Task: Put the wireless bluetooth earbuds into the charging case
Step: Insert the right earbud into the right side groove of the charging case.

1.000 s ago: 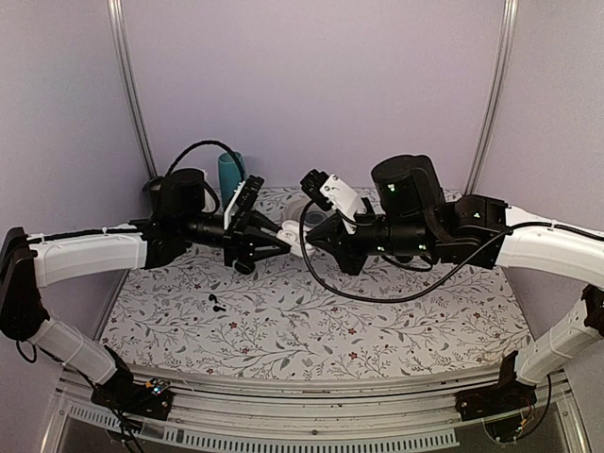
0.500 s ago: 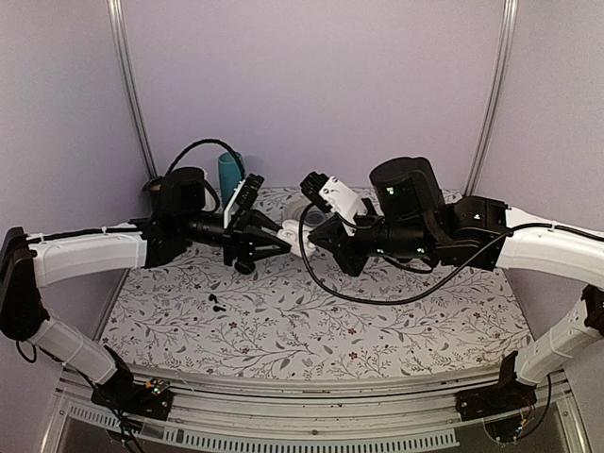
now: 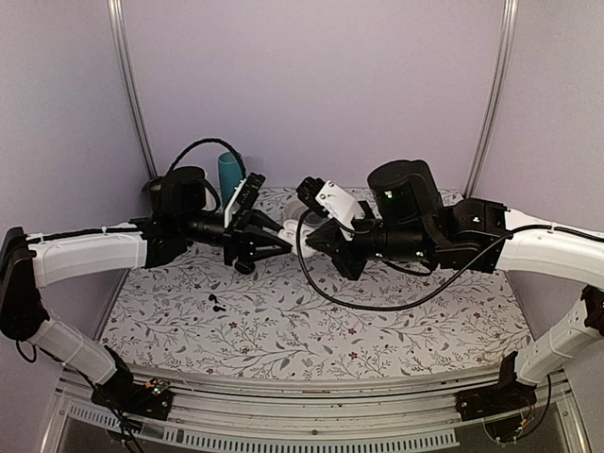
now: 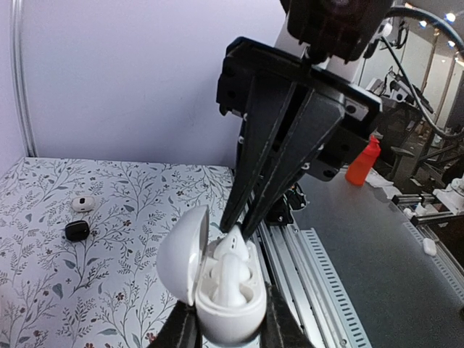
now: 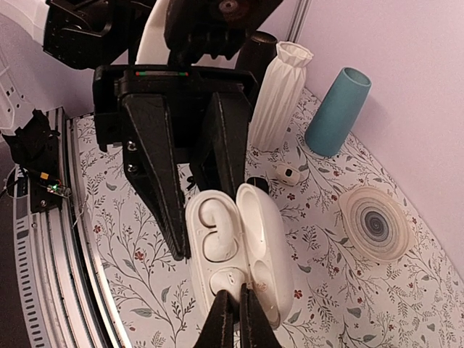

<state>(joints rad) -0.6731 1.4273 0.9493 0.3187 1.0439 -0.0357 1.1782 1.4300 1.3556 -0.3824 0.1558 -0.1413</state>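
My left gripper point(image 3: 279, 236) point(image 4: 228, 322) is shut on an open white charging case point(image 4: 225, 304) and holds it above the table, lid swung open. One white earbud point(image 4: 230, 279) sits in the case. My right gripper point(image 3: 310, 238) point(image 5: 233, 299) meets it from the right, shut on a second white earbud point(image 4: 237, 245) point(image 5: 233, 278) that rests at the case's other slot. The case also shows in the right wrist view point(image 5: 261, 239). Two black earbuds point(image 3: 215, 302) lie on the table, front left.
A teal cup point(image 3: 230, 173) point(image 5: 337, 112), a white ribbed vase point(image 5: 279, 94) and a round ringed disc point(image 5: 375, 223) stand at the back. A small white case point(image 4: 83, 204) and a black case point(image 4: 77, 230) lie on the floral table.
My right arm has edged left toward the case, bringing the white earbud to its slot. My left arm has held the case nearly still.
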